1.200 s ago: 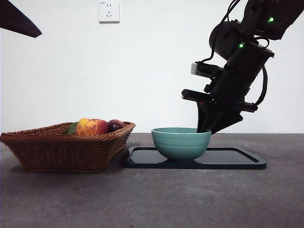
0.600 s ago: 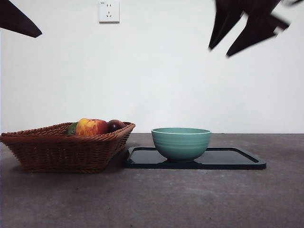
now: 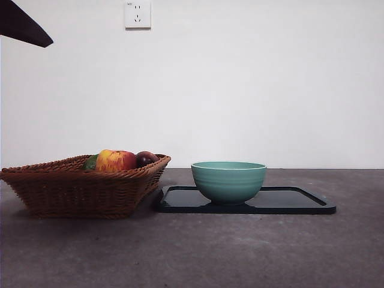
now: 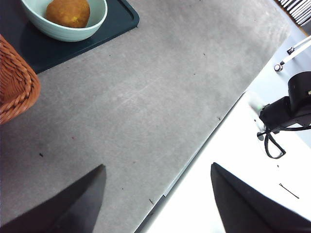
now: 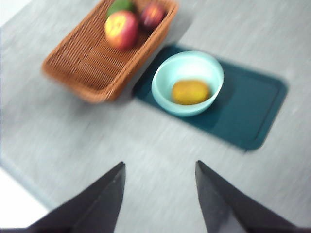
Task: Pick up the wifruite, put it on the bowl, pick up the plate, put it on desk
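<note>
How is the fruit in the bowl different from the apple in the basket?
The wifruite is plain dull brown; the apple is red with yellow patches. The wifruite lies alone in the bowl, hidden below the rim in the front view; the apple sits beside a dark plum in the wicker basket and shows above its rim. Both are rounded and free of either end effector.

The front camera sat low, looking level across the desk (image 3: 198,252) at the bowl (image 3: 228,180) nearby. Both wrist cameras looked down from high up (the right one blurred), sharing that bowl and the basket (image 5: 99,63).
</note>
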You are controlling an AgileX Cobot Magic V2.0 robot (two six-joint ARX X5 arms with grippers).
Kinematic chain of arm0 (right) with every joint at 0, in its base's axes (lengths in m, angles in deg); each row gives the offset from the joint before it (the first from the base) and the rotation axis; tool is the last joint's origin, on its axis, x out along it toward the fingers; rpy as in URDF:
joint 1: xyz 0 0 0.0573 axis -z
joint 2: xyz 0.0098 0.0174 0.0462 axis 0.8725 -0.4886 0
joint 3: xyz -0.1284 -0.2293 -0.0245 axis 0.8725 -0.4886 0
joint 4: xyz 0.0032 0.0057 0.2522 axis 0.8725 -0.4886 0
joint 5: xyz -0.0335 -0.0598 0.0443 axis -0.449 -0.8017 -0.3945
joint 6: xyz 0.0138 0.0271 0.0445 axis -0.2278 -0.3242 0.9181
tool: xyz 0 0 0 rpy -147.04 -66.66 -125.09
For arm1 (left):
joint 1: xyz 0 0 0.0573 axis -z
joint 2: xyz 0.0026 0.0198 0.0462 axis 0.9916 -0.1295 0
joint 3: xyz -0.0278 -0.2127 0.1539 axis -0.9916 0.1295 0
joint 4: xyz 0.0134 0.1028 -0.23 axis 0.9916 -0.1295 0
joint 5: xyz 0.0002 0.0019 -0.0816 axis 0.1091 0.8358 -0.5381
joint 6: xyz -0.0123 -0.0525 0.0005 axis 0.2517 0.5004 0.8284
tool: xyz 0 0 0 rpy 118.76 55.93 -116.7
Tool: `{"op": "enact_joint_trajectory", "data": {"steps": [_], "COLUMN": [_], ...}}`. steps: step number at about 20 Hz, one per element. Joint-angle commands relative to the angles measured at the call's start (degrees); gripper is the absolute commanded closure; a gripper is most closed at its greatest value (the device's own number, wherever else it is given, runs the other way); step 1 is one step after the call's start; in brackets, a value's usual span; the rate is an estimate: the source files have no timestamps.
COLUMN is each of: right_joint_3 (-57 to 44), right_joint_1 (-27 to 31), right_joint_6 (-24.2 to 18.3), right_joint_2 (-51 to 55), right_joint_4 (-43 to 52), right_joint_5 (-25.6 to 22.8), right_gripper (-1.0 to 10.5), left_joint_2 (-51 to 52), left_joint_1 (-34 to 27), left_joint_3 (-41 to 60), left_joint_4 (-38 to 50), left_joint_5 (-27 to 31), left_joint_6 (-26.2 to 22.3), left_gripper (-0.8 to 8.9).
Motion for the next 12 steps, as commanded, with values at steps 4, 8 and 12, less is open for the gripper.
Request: {"op": "enact_joint_trajectory", "data": {"steps": [4, 8, 12], "right_joint_3": [-8.3, -12.8, -13.0], "right_joint_1": [-0.7, -0.7, -0.7], "right_joint_6": [-0.6, -0.4, -0.5], "right_joint_2": [7.7, 11.0, 11.3], "right_joint_4": [-0.1, 0.0, 0.0], "right_joint_5": [6.6, 8.0, 8.0], "right_gripper": [7.2, 7.2, 7.2], "left_joint_2": [-0.3, -0.3, -0.3], "left_joint_1": [0.3, 0.3, 0.3], "left_joint_3": [-0.6, -0.6, -0.6], "left_joint_4": [0.4, 0.4, 0.4], "left_joint_5": [0.0, 0.0, -0.1], "left_joint_6": [-0.7, -0.6, -0.6], "left_gripper": [4.7, 4.7, 4.7]}}
